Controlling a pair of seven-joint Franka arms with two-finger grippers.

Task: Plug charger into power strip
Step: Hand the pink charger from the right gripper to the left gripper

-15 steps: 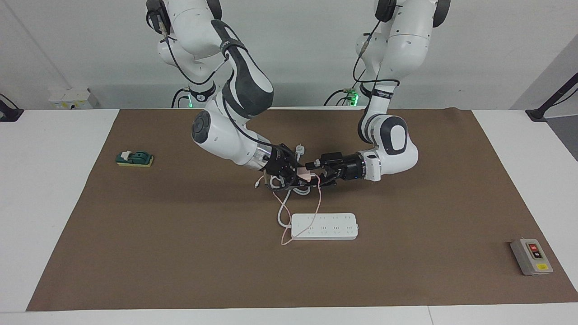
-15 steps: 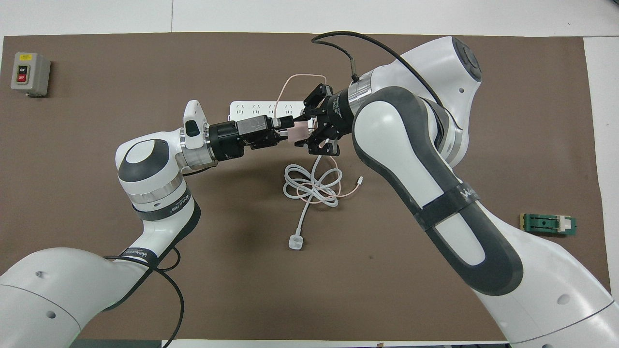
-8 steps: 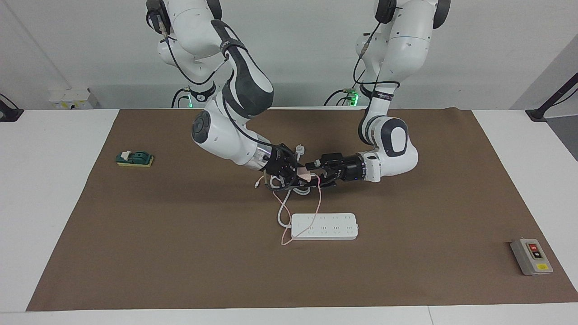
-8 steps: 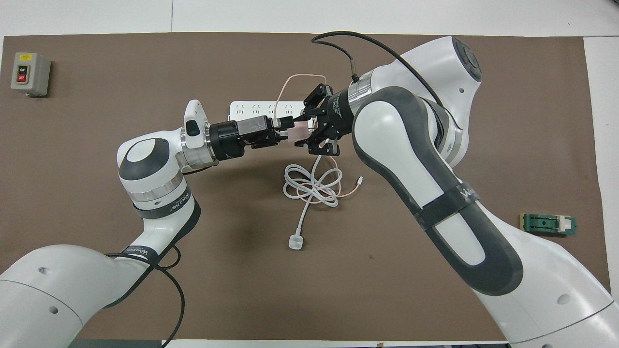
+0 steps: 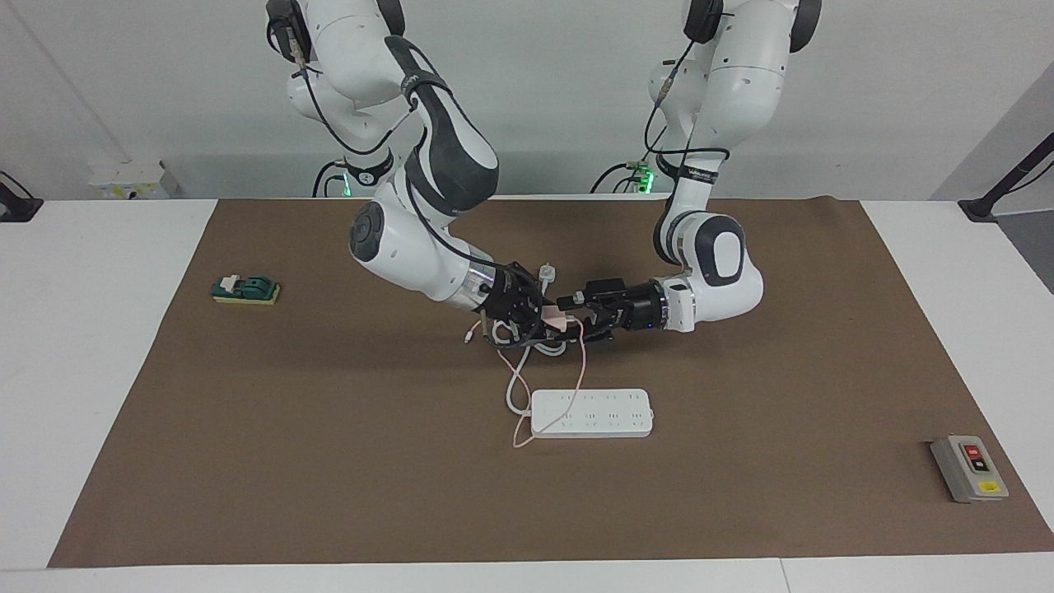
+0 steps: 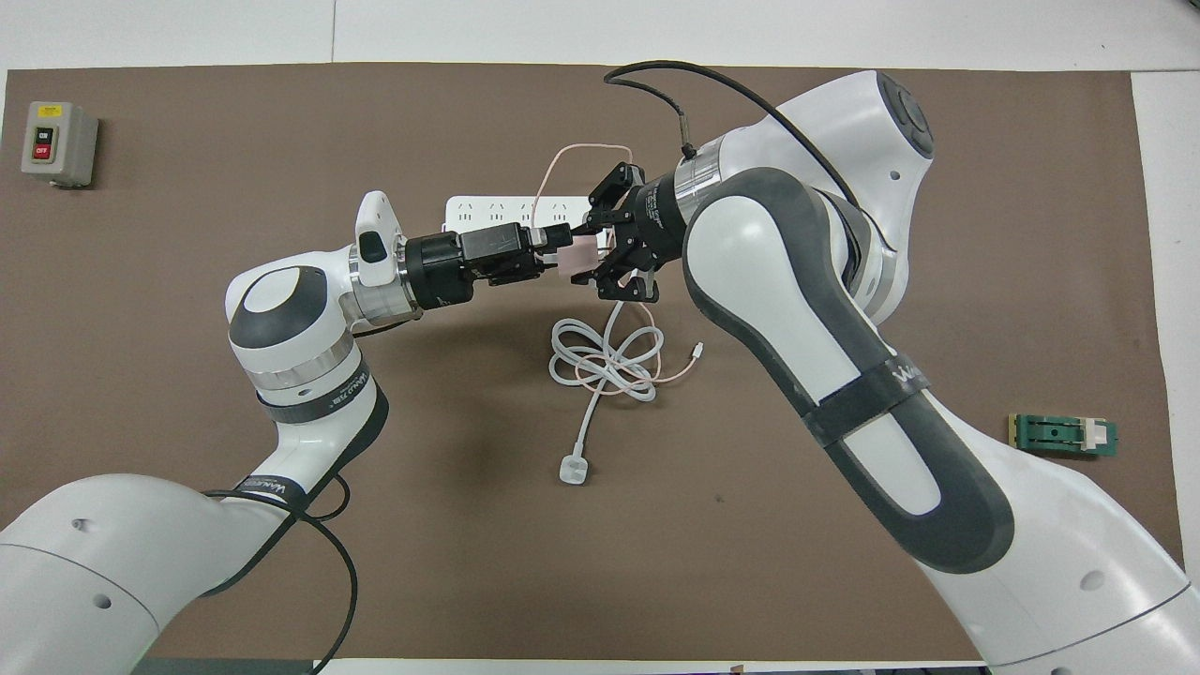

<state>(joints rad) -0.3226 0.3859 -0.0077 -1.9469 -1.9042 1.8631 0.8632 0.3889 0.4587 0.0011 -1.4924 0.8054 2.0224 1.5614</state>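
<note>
The pale pink charger (image 5: 558,317) (image 6: 581,253) hangs in the air between the two grippers, over the mat on the robots' side of the power strip. My right gripper (image 5: 547,318) (image 6: 594,255) is shut on it. My left gripper (image 5: 573,316) (image 6: 555,253) comes in level from the left arm's end and meets the charger's free end. The thin pink cable (image 5: 581,362) drops from the charger and loops past the end of the white power strip (image 5: 591,413) (image 6: 476,207), which lies flat on the mat and is partly covered by the left gripper in the overhead view.
A coil of thick white cord (image 6: 600,361) with its white plug (image 6: 573,470) lies under the grippers, toward the robots. A grey button box (image 5: 969,468) (image 6: 58,142) sits at the left arm's end, and a green block (image 5: 245,289) (image 6: 1063,435) at the right arm's end.
The left arm's wrist and forearm have stayed in place, and its gripper has begun to close. The right gripper and the charger have stayed where they were.
</note>
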